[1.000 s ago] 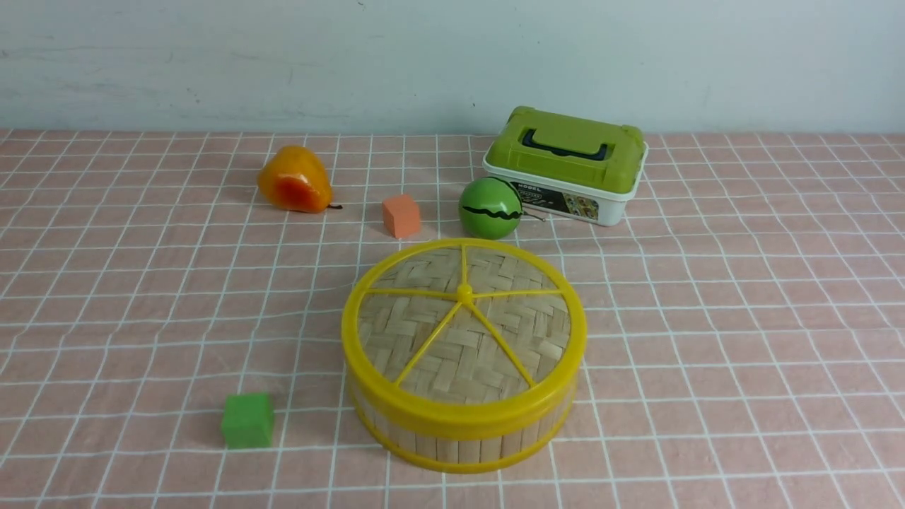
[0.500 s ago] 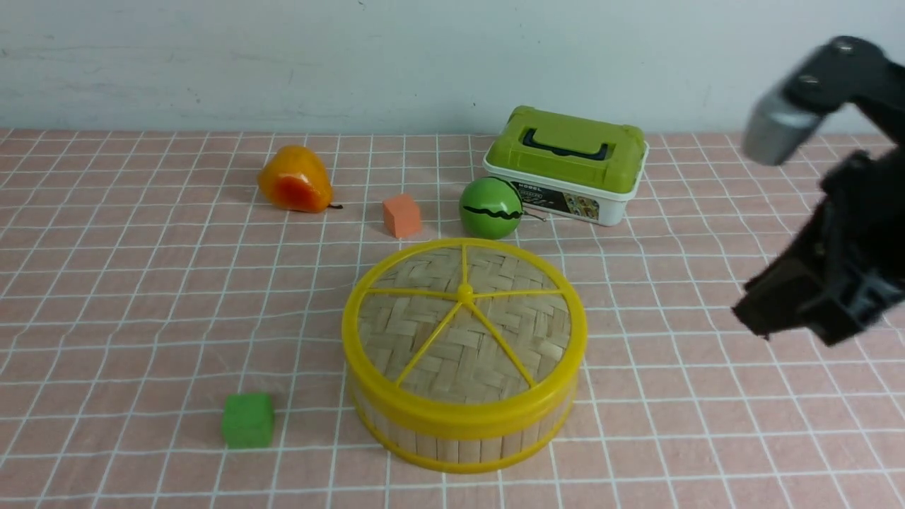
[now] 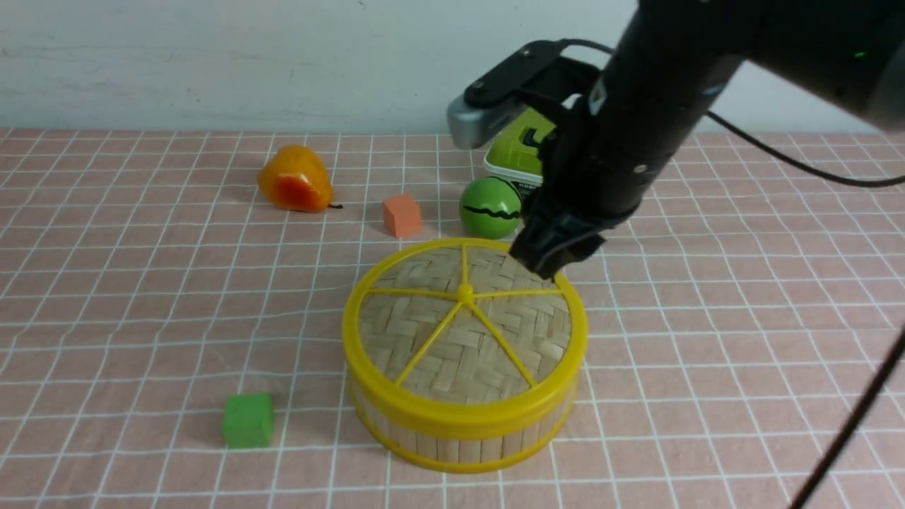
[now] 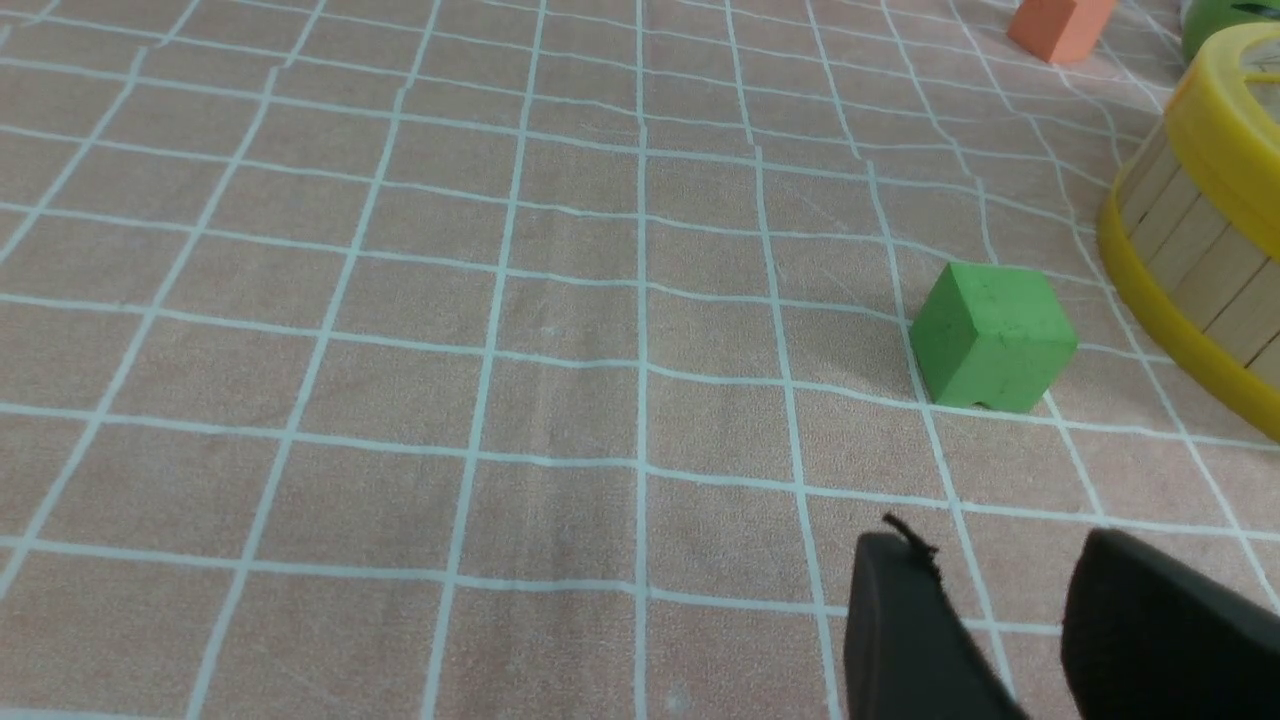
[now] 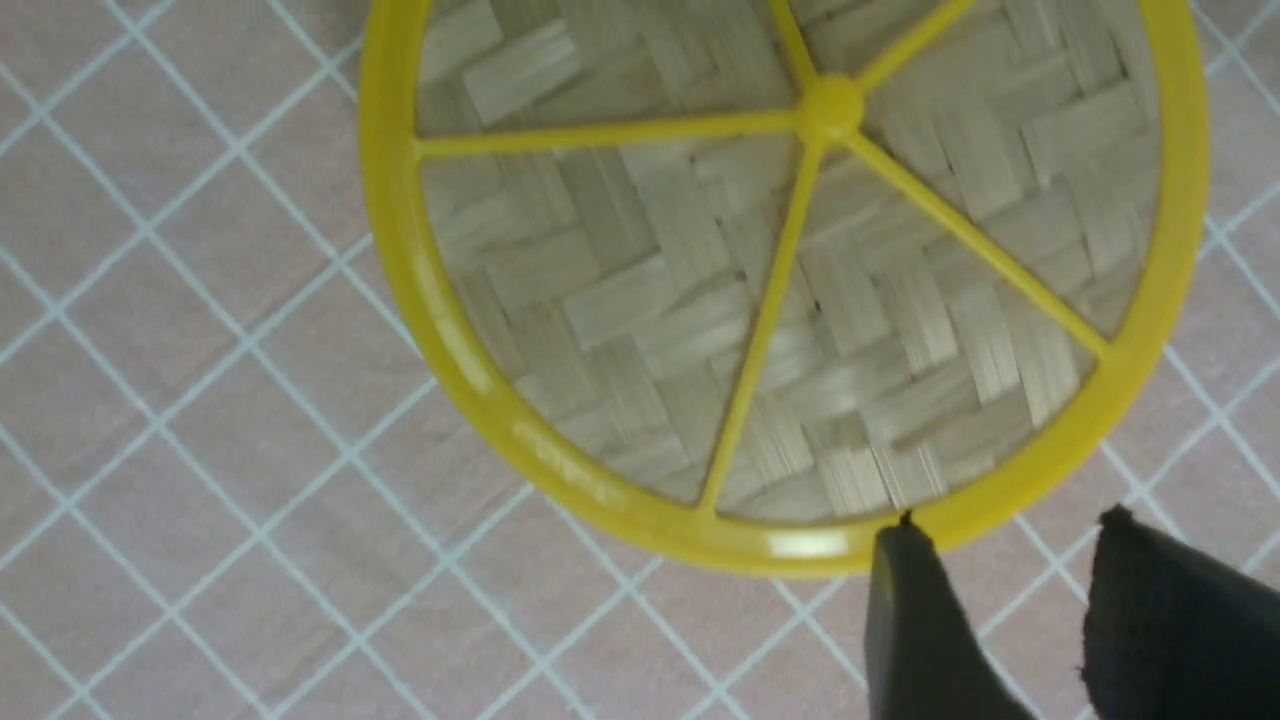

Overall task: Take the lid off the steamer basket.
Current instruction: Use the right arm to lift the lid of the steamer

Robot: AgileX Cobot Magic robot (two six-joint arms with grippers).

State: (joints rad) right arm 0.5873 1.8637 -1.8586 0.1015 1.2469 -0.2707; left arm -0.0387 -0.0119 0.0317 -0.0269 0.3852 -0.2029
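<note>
Front view now shows the right end effector (image 3: 558, 254), jaws apart and empty, above the lid's (image 3: 459, 339) far-right rim.

Pale wall (image 3: 212, 63), grid-patterned tabletop (image 3: 141, 283).

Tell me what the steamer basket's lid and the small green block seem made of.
Lid: woven bamboo, matte, judging by its crossing flat strips; its rim is probably glossy yellow plastic, being smooth with bright highlights.
Green block: matte, evenly coloured; perhaps foam or painted wood, unclear which.
</note>
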